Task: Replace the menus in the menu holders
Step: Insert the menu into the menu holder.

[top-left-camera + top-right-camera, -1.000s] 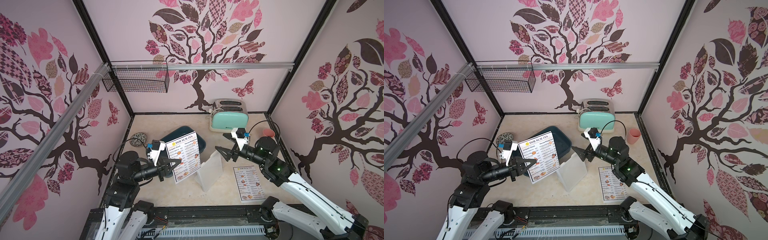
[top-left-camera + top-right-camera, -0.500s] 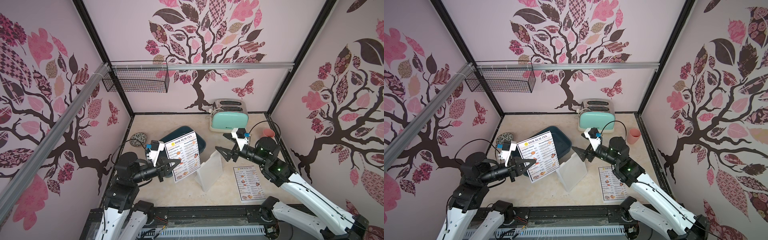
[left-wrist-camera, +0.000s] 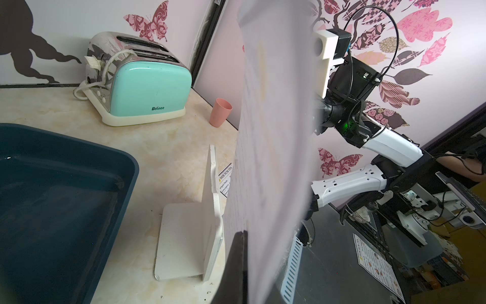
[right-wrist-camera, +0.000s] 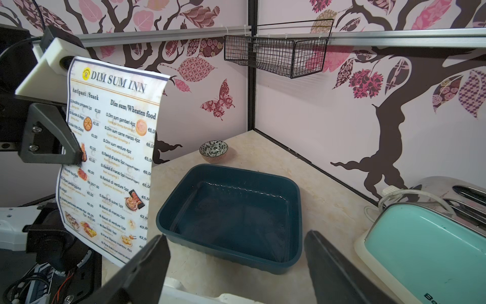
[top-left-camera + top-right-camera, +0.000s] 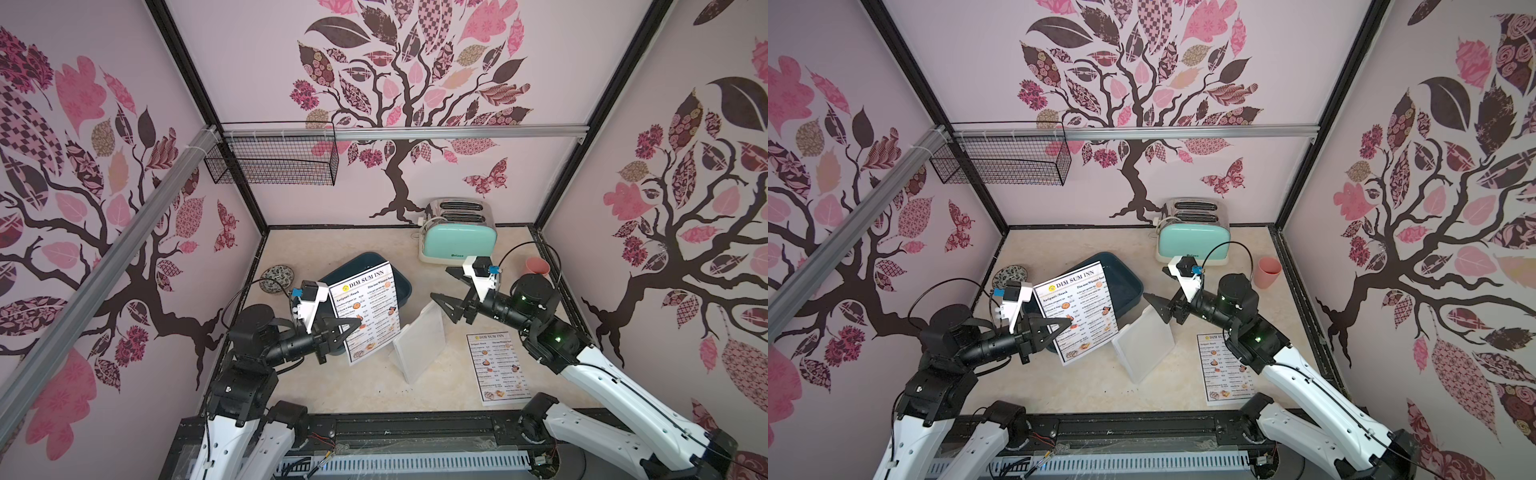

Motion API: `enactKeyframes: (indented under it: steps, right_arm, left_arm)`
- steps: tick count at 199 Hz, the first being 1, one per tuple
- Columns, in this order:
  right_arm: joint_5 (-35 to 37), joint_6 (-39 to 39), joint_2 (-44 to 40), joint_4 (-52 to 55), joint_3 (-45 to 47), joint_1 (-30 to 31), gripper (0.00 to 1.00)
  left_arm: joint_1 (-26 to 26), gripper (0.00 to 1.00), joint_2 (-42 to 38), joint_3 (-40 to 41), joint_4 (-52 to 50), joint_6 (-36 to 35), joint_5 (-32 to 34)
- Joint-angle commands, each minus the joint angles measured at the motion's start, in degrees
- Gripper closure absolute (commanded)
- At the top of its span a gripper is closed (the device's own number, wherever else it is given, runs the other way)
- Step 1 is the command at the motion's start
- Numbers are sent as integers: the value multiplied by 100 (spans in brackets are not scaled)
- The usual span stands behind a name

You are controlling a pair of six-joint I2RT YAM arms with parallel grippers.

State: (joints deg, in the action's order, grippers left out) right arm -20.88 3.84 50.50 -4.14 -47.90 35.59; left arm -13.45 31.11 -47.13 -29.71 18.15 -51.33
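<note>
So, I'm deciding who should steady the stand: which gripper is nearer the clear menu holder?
Right. The right gripper hovers open just above the menu holder, by its top edge. The left gripper is off to its side, apart, shut on a menu.

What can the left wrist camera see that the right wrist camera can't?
Only the left wrist view shows the pink cup and a corner of the second menu, lying flat. Only the right wrist view shows the patterned bowl, the wire basket and the printed side of the held menu. Both show the mint toaster, the dark blue tray and that menu pinched in the left gripper.
</note>
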Motion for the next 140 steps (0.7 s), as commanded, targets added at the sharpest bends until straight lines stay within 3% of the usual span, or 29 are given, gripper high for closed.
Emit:
enactKeyframes:
  steps: [1, 140]
  right_arm:
    - [-74, -67, -67, -122, 39, 9, 14]
    - [-39, -89, -108, -157, 75, 9, 14]
  left_arm:
    - [-6, 100, -44, 45, -98, -80, -60]
    - [-3, 100, 178, 116, 114, 9, -34]
